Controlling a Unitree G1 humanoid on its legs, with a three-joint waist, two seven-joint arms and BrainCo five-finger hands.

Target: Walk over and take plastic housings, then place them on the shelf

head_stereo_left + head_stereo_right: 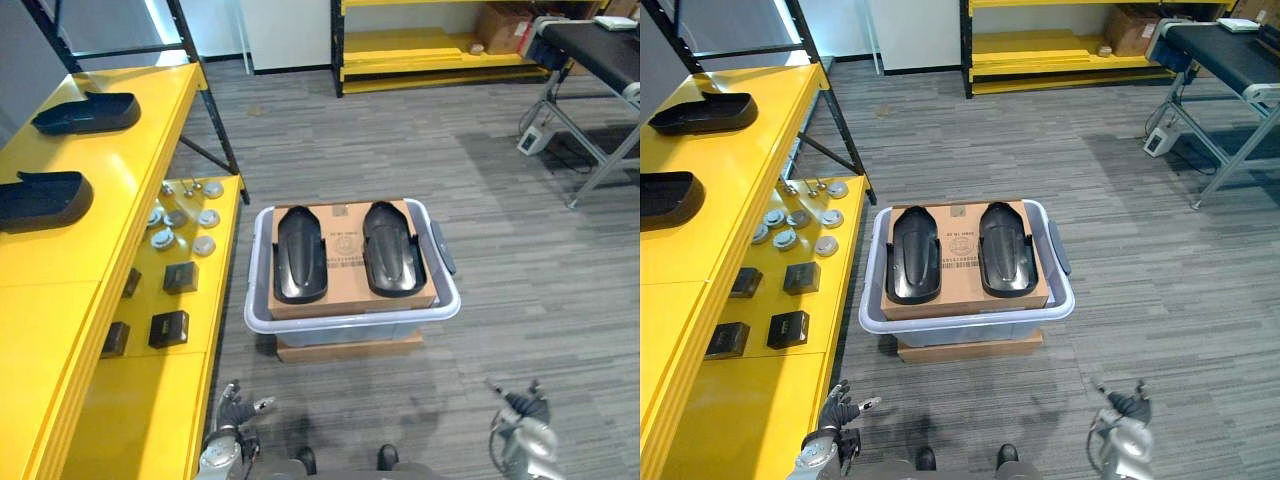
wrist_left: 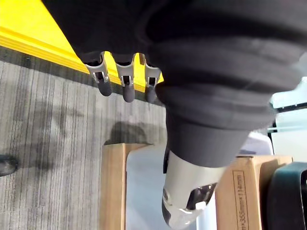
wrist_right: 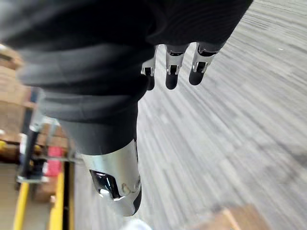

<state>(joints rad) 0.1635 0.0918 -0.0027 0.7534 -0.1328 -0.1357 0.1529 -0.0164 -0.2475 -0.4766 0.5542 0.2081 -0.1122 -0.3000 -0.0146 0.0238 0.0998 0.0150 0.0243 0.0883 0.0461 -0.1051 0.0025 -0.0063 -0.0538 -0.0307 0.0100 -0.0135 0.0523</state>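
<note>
Two black plastic housings lie side by side on a cardboard box [image 1: 345, 252] in a grey tote [image 1: 352, 322] on the floor ahead: the left housing [image 1: 299, 253] and the right housing [image 1: 392, 248]. Two more black housings rest on the yellow shelf's top at the left, one at the back [image 1: 88, 112] and one nearer [image 1: 42, 199]. My left hand [image 1: 234, 421] hangs low at the bottom left, fingers relaxed and empty. My right hand [image 1: 522, 420] hangs at the bottom right, open and empty too. Both are well short of the tote.
The yellow shelf [image 1: 60, 300] runs along the left; its lower level carries round metal parts [image 1: 182, 218] and small black boxes [image 1: 169, 328]. A flat cardboard box [image 1: 348, 348] lies under the tote. A black-topped table [image 1: 600, 60] stands at the far right, another yellow rack [image 1: 430, 50] at the back.
</note>
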